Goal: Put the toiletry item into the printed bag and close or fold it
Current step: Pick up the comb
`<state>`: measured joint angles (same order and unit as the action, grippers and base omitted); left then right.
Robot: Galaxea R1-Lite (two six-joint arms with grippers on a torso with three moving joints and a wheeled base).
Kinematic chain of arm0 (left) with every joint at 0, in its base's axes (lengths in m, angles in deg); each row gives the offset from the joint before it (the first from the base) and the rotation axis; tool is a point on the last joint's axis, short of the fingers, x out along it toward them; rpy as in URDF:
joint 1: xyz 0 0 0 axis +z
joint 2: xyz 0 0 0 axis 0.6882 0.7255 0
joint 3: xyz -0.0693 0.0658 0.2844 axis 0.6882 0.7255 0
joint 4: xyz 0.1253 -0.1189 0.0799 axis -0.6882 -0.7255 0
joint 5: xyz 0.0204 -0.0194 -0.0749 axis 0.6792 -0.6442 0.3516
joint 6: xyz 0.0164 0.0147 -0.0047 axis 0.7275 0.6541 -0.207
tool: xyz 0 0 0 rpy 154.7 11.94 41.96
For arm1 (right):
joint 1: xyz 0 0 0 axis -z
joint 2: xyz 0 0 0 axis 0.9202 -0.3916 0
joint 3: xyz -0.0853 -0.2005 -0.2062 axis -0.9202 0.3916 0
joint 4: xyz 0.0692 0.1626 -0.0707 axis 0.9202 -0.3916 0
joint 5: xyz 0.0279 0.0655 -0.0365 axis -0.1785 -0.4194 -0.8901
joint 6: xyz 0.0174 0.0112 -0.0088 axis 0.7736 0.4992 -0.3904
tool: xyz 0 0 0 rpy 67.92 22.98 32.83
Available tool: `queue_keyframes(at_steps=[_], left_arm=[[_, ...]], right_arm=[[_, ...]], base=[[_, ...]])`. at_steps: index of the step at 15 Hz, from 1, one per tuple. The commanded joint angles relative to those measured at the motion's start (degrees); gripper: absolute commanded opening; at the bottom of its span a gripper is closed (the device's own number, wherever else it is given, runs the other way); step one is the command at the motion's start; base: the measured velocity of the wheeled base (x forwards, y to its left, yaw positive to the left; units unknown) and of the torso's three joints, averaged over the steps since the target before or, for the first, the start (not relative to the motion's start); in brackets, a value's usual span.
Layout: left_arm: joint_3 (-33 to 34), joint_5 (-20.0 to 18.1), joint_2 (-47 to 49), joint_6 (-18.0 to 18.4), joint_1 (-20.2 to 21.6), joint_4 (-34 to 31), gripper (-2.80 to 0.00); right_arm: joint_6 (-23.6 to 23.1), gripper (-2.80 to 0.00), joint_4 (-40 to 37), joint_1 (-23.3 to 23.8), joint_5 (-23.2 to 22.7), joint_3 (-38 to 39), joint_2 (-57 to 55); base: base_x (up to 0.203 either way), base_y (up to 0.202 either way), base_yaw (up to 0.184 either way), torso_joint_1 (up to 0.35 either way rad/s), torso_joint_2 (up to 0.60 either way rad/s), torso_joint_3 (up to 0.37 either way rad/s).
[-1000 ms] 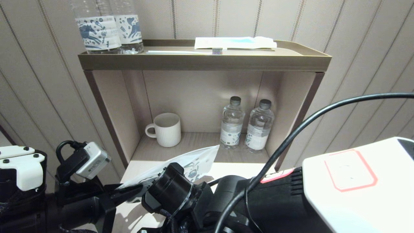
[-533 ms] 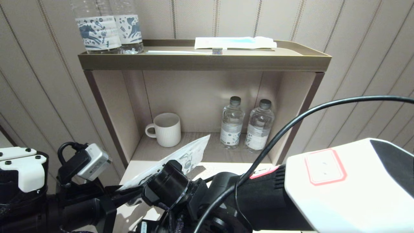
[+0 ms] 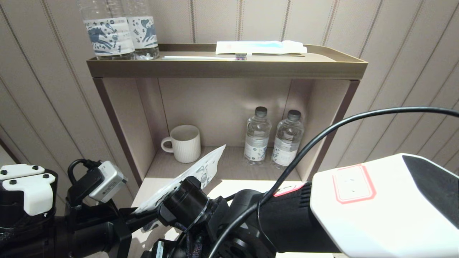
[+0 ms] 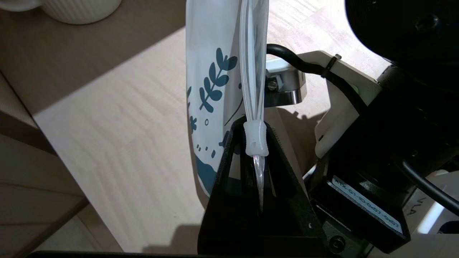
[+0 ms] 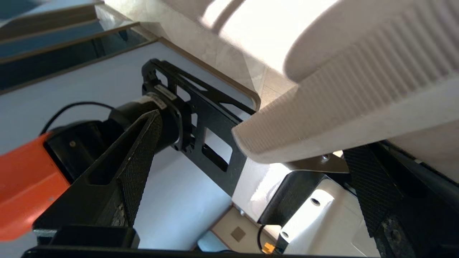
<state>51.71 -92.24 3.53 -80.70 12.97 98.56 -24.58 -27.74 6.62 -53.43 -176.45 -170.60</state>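
Left gripper (image 4: 256, 143): clamped on the printed bag (image 3: 200, 171) at its zip edge, near left.
Right gripper (image 5: 247, 143): fingers apart, holding nothing.
Mug (image 3: 183, 143): far left shelf.

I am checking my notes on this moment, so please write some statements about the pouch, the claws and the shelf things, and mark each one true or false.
1. The left claw is shut on the printed pouch at its zip end. True.
2. The pouch lies flat on the table. False: it is lifted, sticking out from the claw above the table.
3. A white mug stands in the lower shelf space, left of two small bottles. True.
4. The toothbrush is inside the mug. False: it lies on the top tray.
5. The right claw is shut on the pouch. False: it is open and holds nothing.
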Motion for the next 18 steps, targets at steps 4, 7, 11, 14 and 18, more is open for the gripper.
queue_keyframes(at_steps=[4, 7, 11, 14, 18], left_arm=[[1.1, 0.7, -0.9, 0.1, 0.0, 5.3, -2.8], [2.3, 1.6, -0.2, 0.2, 0.0, 7.8, -2.8], [2.2, 1.4, -0.6, 0.1, 0.0, 7.9, -2.8], [2.3, 1.3, -0.7, 0.1, 0.0, 7.9, -2.8], [2.3, 1.1, -0.9, 0.2, 0.0, 7.8, -2.8]], right_arm=[[0.9, 0.0, -0.4, 0.7, 0.5, -0.3, 0.0], [0.9, 0.0, -1.8, 0.7, 0.6, -1.8, -0.3], [0.8, 0.0, -2.4, 0.8, 1.0, -2.1, -0.3], [0.4, 0.0, -4.5, 0.8, 1.1, -3.6, -0.3], [-0.2, 0.0, -5.7, 1.1, 1.2, -4.4, -0.5]], base=[[0.0, 0.0, 0.0, 0.0, 0.0, 0.0], [0.0, 0.0, 0.0, 0.0, 0.0, 0.0], [0.0, 0.0, 0.0, 0.0, 0.0, 0.0], [0.0, 0.0, 0.0, 0.0, 0.0, 0.0], [0.0, 0.0, 0.0, 0.0, 0.0, 0.0]])
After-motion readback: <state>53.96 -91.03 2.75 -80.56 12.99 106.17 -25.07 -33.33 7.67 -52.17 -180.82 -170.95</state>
